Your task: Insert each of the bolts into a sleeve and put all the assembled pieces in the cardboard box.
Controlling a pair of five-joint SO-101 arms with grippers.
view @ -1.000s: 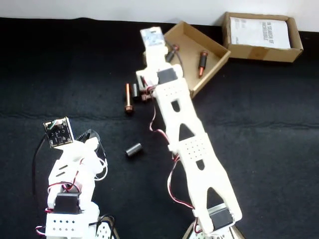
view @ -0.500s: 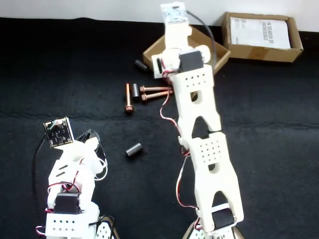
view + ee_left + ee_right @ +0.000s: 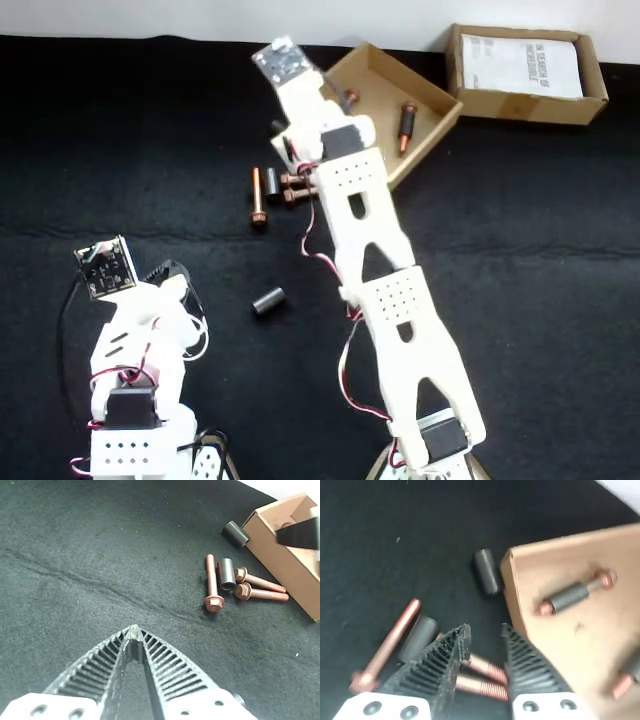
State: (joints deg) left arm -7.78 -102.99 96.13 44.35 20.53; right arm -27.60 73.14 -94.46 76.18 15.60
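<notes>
Hovering spread, the right claw (image 3: 485, 629) seemingly overhangs two bolts (image 3: 481, 666); left claw (image 3: 134, 628) pressed together.

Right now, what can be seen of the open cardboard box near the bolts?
The cardboard box is a shallow, brown, open-topped tray set askew on the black table. A sleeved bolt and a second one lie inside. A loose sleeve lies close beside one corner; the right gripper hovers open near that corner.

The left arm (image 3: 150, 322) and right arm (image 3: 400, 310) comprise white plastic links with hole grids and triangular cut-outs, black servos (image 3: 338, 142), red-and-white cables (image 3: 305, 235), and black ribbed fingers (image 3: 100, 666).
</notes>
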